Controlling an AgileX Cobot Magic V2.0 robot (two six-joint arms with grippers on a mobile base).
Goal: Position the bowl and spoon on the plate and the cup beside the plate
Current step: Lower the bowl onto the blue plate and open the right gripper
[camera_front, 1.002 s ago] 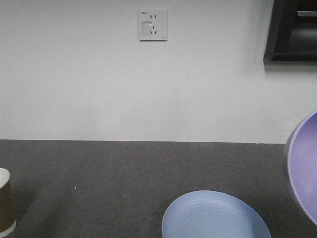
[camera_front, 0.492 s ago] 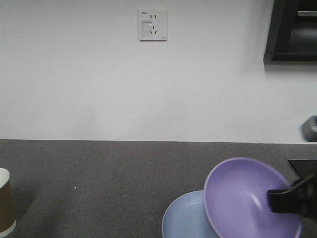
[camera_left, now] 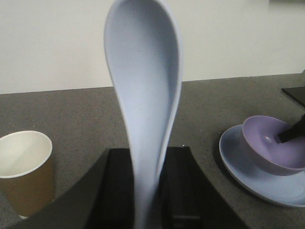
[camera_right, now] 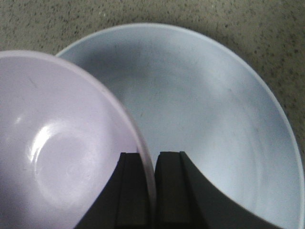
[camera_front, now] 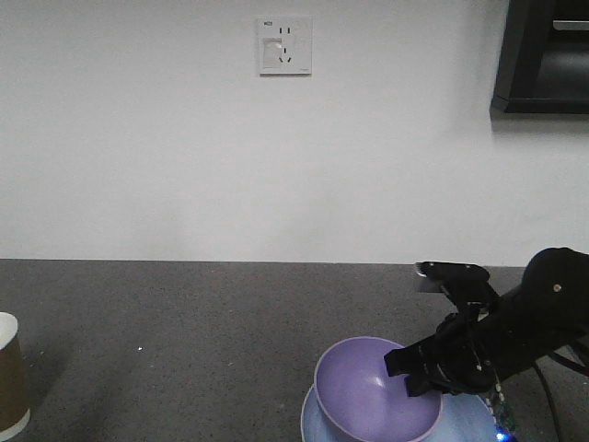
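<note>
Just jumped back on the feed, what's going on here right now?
The right claw is pinching the rim of the purple bowl, which sits on or just above the pale blue plate; I cannot tell whether it rests fully. The left claw holds the spoon upright, scoop end up, away from the plate. The paper cup stands on the dark counter, apart from the plate. The spoon and cup are not yet placed.
</note>
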